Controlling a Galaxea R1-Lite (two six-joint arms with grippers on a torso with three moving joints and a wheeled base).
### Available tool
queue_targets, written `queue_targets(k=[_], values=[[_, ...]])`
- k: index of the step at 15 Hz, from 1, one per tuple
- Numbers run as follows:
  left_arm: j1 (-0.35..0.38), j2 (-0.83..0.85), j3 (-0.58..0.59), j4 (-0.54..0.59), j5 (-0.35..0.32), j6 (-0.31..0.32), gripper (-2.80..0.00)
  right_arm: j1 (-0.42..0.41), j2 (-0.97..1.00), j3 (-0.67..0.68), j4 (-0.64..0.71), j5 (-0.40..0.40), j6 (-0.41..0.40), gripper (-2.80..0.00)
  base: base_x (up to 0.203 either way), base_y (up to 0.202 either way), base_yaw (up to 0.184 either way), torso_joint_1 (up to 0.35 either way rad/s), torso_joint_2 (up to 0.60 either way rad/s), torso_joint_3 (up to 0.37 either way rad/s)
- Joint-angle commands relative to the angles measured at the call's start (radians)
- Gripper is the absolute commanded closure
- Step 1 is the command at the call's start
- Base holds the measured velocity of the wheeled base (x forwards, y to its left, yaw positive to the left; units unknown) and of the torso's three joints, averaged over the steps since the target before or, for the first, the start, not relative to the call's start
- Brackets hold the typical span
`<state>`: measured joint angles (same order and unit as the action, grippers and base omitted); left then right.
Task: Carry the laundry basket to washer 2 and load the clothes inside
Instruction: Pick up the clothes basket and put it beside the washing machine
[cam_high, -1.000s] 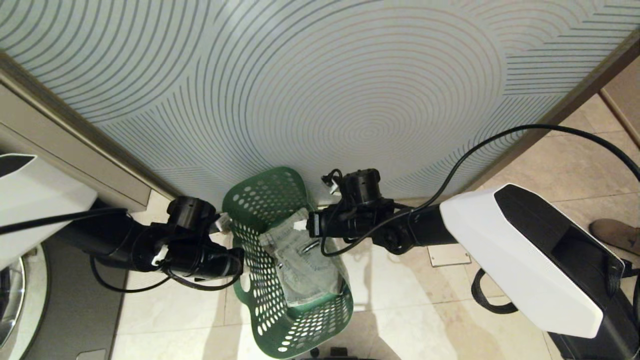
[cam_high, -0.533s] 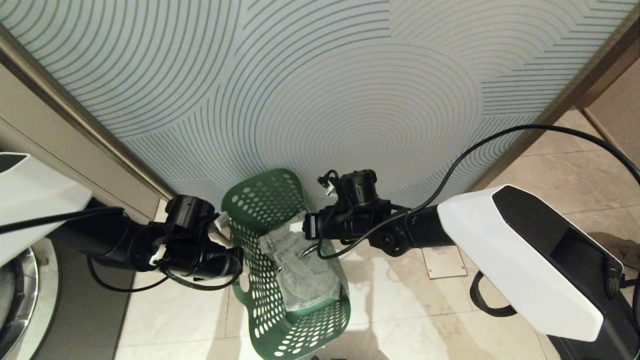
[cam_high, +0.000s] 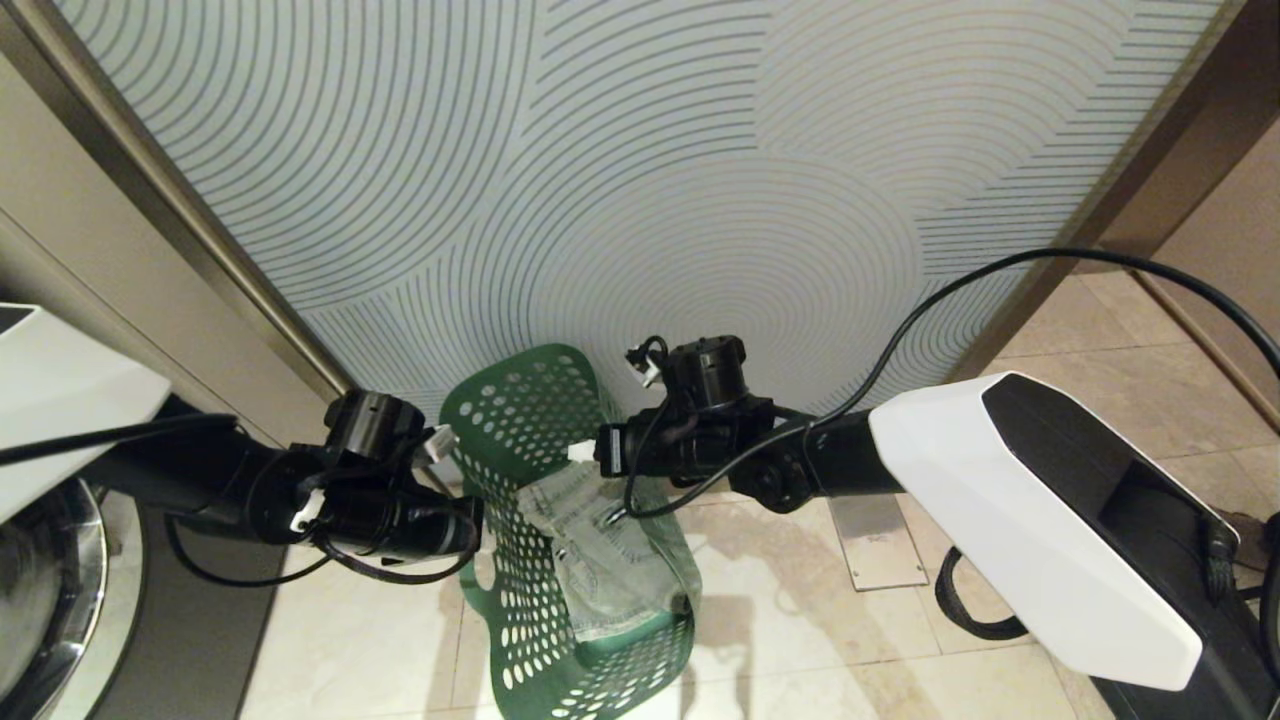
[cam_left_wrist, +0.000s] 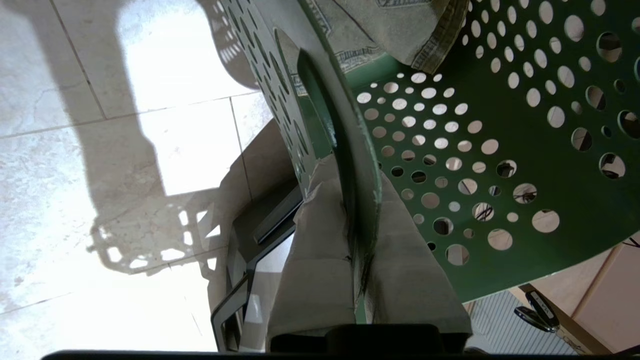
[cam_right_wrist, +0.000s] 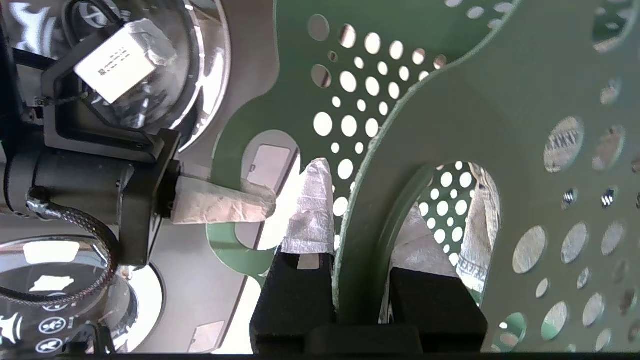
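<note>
Green laundry basket (cam_high: 545, 560): your left tool (cam_high: 468, 530) and right tool (cam_high: 598, 452) clamp opposite rims. Clothes (cam_high: 610, 565) lie inside; patterned wall (cam_high: 640, 200) close behind, bare floor (cam_high: 820, 590) to your right.

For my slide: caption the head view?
Both grippers clamp the basket, jeans inside, above tile floor.

No legible text anywhere.
</note>
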<state>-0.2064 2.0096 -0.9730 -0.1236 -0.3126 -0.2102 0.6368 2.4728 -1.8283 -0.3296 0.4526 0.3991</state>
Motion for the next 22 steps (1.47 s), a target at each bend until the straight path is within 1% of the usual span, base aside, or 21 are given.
queue_targets(k=[1,3,5,7,11,15,22], values=[[0.002,-0.015,0.016,-0.002,-0.001,-0.001,0.00,0.011,0.002,-0.005,-0.005,0.003,0.003,0.00,0.000,0.000,0.000,0.004,0.00,0.203],[0.008,-0.018,0.035,-0.003,0.000,0.006,0.00,0.020,0.001,-0.005,-0.003,0.002,0.003,0.00,0.000,0.000,0.000,-0.003,0.00,0.198],[0.023,-0.025,0.056,-0.004,0.000,0.028,0.00,0.025,0.000,-0.005,-0.002,0.002,0.005,0.00,0.000,0.000,0.000,0.001,0.00,0.202],[0.035,-0.034,0.070,-0.004,0.000,0.029,0.00,0.031,-0.002,-0.006,-0.002,0.002,0.007,0.00,0.000,0.000,0.000,-0.001,0.00,0.204],[0.043,-0.037,0.073,-0.004,0.000,0.031,0.00,0.040,0.000,-0.008,-0.002,0.000,0.007,0.00,0.000,0.000,0.000,-0.001,0.00,0.200],[0.078,-0.038,0.079,-0.004,0.000,0.060,0.00,0.049,0.001,-0.008,0.000,0.000,0.007,0.00,0.000,0.000,0.000,0.002,0.00,0.204],[0.078,-0.032,0.089,-0.005,0.000,0.064,0.00,0.053,0.012,-0.011,-0.002,0.000,0.006,0.00,0.000,0.000,0.000,0.002,0.00,0.201]])
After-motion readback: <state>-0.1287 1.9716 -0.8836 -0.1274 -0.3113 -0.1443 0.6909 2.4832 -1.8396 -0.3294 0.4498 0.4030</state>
